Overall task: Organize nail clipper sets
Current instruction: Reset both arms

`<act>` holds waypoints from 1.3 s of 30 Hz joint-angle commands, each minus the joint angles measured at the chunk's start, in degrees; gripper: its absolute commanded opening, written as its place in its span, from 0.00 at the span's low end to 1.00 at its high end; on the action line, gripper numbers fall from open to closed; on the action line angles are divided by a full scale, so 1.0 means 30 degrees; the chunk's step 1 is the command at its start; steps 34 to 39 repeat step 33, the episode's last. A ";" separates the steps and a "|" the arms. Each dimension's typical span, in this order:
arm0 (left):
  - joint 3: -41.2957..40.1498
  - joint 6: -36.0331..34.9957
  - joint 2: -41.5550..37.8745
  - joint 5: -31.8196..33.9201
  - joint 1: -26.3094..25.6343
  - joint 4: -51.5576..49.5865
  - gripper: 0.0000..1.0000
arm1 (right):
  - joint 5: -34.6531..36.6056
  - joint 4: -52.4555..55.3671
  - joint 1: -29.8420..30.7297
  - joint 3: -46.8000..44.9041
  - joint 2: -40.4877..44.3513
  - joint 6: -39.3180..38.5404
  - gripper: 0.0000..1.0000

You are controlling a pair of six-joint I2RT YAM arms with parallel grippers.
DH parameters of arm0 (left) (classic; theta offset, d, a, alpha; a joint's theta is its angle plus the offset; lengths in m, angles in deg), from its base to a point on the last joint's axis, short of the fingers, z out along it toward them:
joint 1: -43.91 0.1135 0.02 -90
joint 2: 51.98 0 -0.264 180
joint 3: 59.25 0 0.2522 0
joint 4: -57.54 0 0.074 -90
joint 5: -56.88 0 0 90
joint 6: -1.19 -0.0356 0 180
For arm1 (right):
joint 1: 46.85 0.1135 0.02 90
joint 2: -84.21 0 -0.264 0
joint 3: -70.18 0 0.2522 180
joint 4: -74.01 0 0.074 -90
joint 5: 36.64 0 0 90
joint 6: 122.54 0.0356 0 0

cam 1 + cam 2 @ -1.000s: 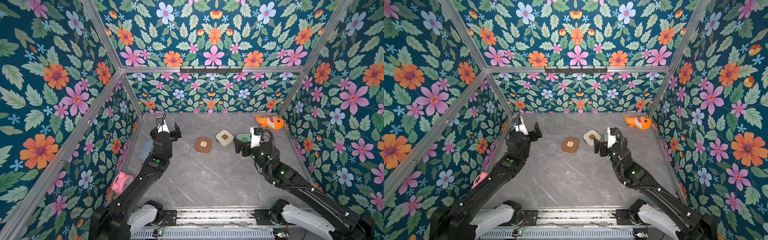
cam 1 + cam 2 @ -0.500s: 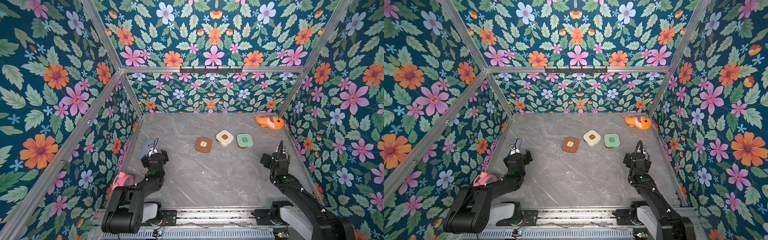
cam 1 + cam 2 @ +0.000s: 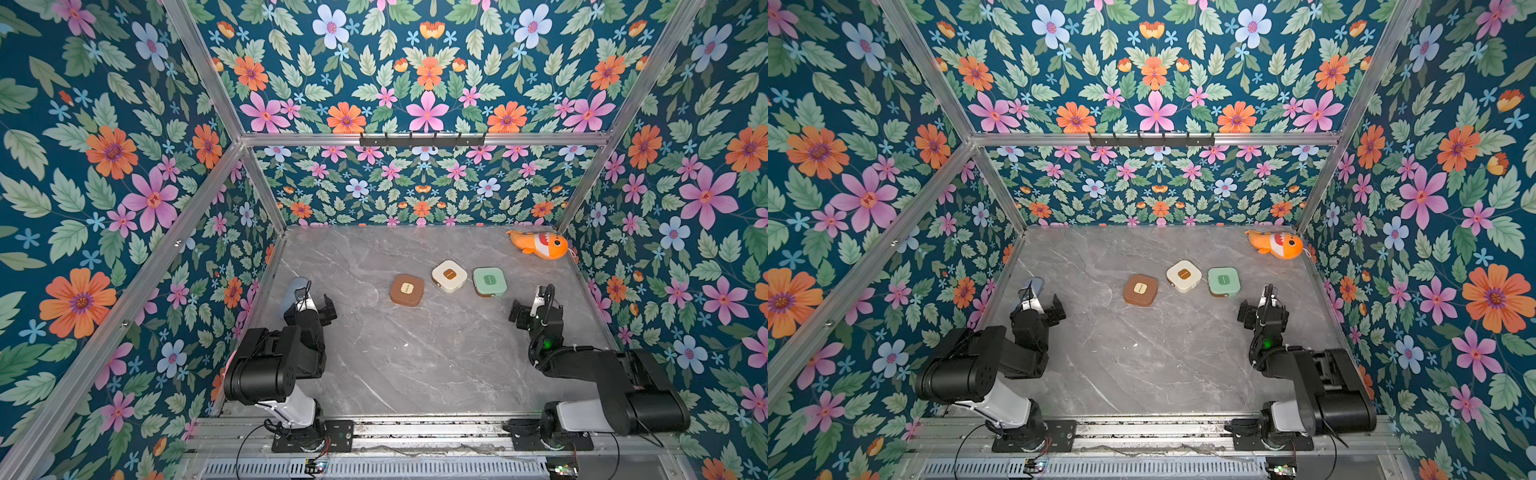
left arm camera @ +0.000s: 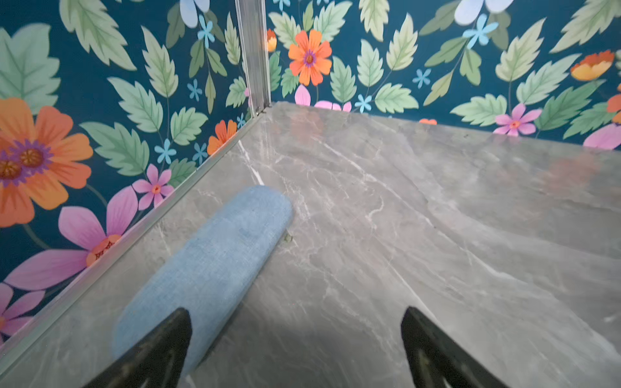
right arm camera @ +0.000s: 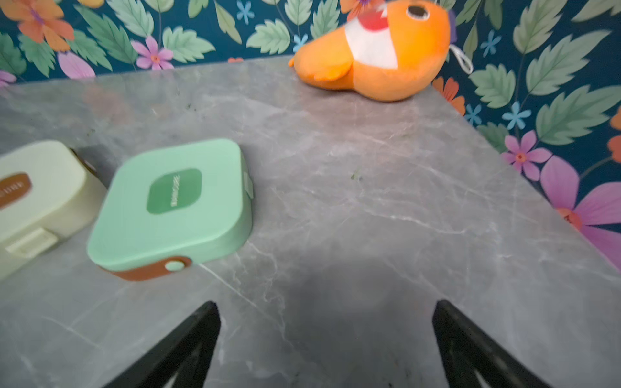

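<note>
Spanning grey table [image 3: 415, 365], holding left gripper [image 3: 313, 301] at 9 o'clock and right gripper [image 3: 534, 308] at 3 o'clock — both gaping, gripping nothing; showing brown case [image 3: 407, 289], cream case [image 3: 449, 275], mint case [image 3: 489, 281] shut, lining up toward 3 o'clock

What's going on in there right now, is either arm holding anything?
Nothing is being handled. The left gripper and right gripper are both open and empty, low over the grey marble table. The brown rounded-square case, the cream case and the mint green case lie closed in a row mid-table, untouched.
</note>
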 commanded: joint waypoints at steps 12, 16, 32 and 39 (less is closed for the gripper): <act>0.0858 -0.0544 0.0158 -0.1112 -0.0028 0.0123 0.99 | -0.2001 -0.0451 -0.0873 0.1544 0.0084 -0.0055 0.99; 0.0810 -0.0566 0.0132 -0.1100 -0.0027 0.0177 0.99 | -0.2083 -0.0613 -0.0867 0.1551 0.0034 -0.0133 0.99; 0.1191 -0.1026 0.0225 -0.0487 -0.0525 -0.0391 1.00 | -0.2441 -0.0291 -0.0992 0.1607 0.0083 -0.0022 0.99; 0.1180 -0.1038 0.0240 -0.0472 -0.0524 -0.0394 1.00 | -0.2634 -0.0473 -0.0988 0.1606 0.0029 -0.0176 0.99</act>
